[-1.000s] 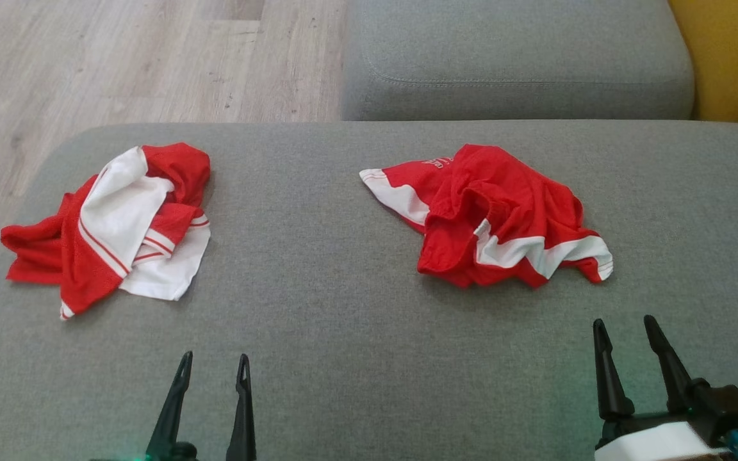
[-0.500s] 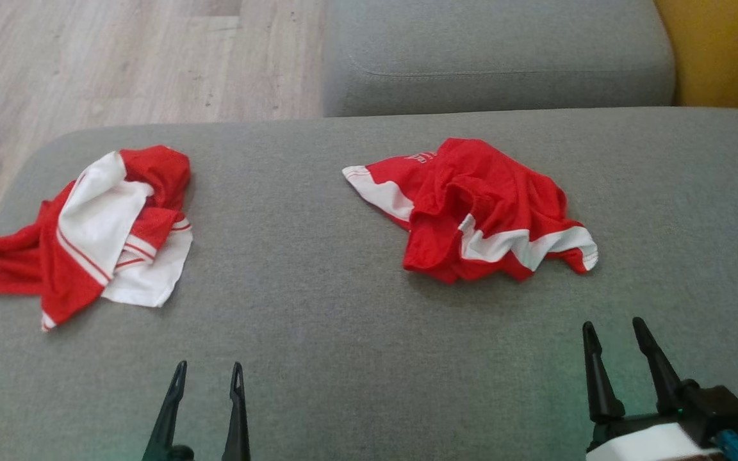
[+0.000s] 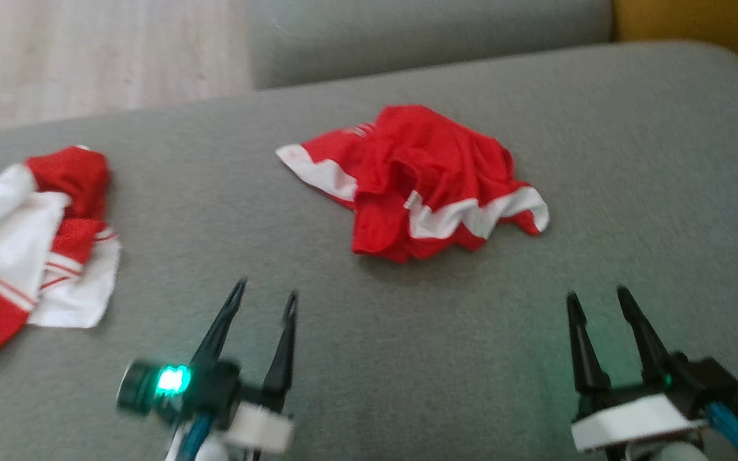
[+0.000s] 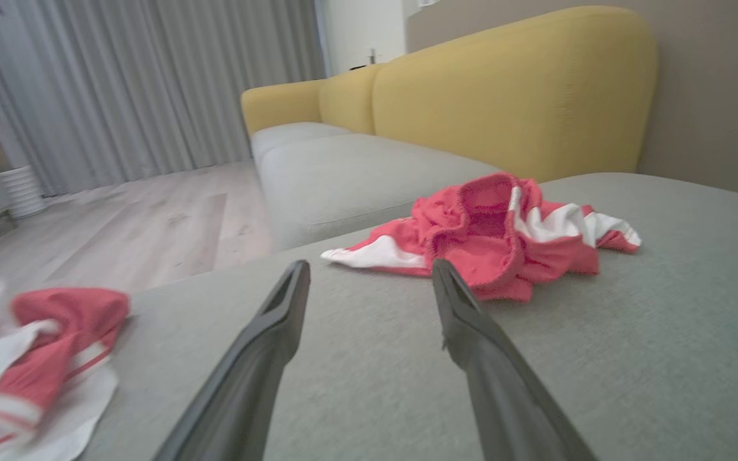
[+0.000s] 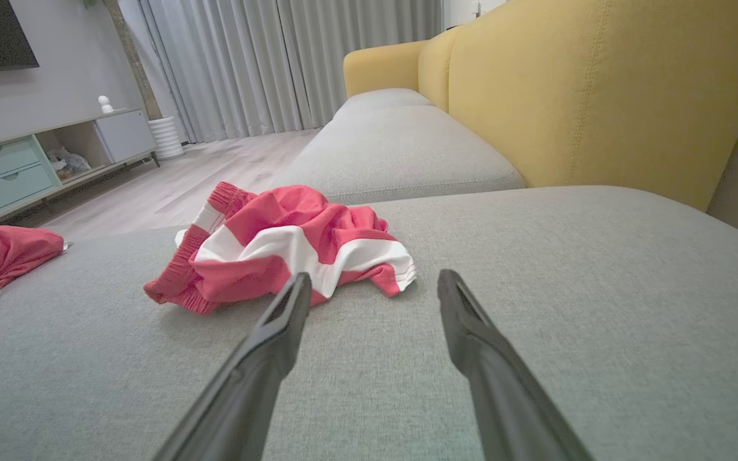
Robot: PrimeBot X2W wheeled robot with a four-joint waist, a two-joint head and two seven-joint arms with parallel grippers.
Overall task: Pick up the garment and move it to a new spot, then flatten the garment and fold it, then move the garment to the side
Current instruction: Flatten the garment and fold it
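The garment (image 3: 433, 173) lies crumpled on the grey cushion (image 3: 407, 358), red with white bands and faint pale lettering at its far edge. It also shows in the left wrist view (image 4: 491, 237) and the right wrist view (image 5: 279, 237). My left gripper (image 3: 266, 289) is open and empty, short of the garment's near left side, with its fingers aimed at it (image 4: 369, 266). My right gripper (image 3: 596, 293) is open and empty too, just short of the garment's near right corner (image 5: 374, 276). Neither touches the cloth.
A second crumpled red and white garment (image 3: 29, 243) lies at the cushion's left end (image 4: 42, 346). Another grey seat (image 3: 407, 32) and a yellow backrest (image 5: 599, 89) stand beyond. Wood floor (image 3: 87, 51) lies to the far left, with a low cabinet (image 5: 23, 166).
The head camera has swung right, so everything sits further left in the view. My left gripper has come forward toward the garment. The right gripper has edged forward slightly. Both garments lie as before.
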